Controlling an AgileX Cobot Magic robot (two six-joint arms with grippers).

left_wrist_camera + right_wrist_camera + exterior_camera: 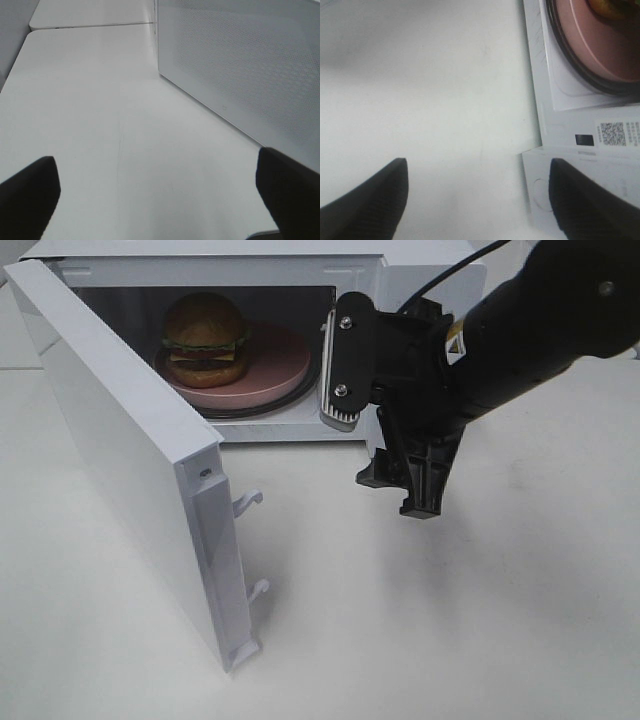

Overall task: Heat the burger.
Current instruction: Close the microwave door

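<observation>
White table [450,620], open microwave [120,430], burger [206,328] inside

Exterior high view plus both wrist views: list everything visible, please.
microwave: one, white, back of the table
microwave door: one, white, swung wide open
burger: one, golden-brown bun, on the plate inside
plate: one, pink, in the microwave cavity
turntable ring: one, dark, under the plate
QR label: one, black-and-white, on the microwave front
table: one, white
right arm: one, black, before the microwave
right gripper: one, black, open, empty
left gripper: one, black, open, empty, beside the door
</observation>
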